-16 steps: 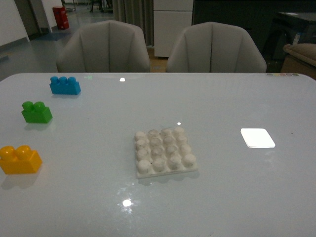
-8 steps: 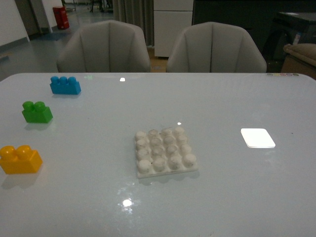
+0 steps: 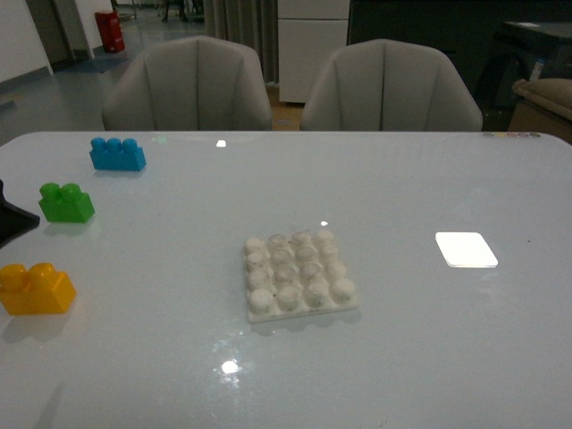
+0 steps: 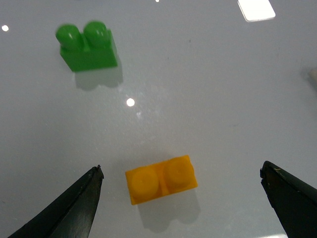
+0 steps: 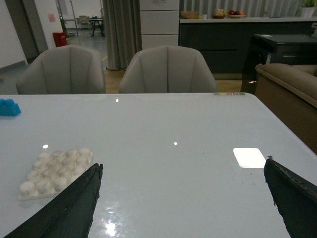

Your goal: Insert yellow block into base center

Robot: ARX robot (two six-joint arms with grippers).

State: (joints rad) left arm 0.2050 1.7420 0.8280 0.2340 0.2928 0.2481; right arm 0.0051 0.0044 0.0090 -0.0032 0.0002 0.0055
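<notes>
The yellow block (image 3: 36,289) lies on the white table near its left edge, studs up. In the left wrist view the yellow block (image 4: 161,179) sits on the table between the wide-open fingers of my left gripper (image 4: 181,171), which hovers above it and touches nothing. A dark part of the left gripper (image 3: 9,219) shows at the left edge of the front view. The off-white studded base (image 3: 299,275) lies at the table's middle, nothing on it. It also shows in the right wrist view (image 5: 54,171). My right gripper (image 5: 183,163) is open and empty over bare table.
A green brick (image 3: 65,203) and a blue brick (image 3: 117,154) lie beyond the yellow block on the left. The green brick (image 4: 88,47) shows in the left wrist view. A flat white rectangle (image 3: 466,249) lies at the right. Two chairs (image 3: 188,85) stand behind the table.
A dark part of my left gripper has come into the front view at the left edge. The bricks and the base have not moved.
</notes>
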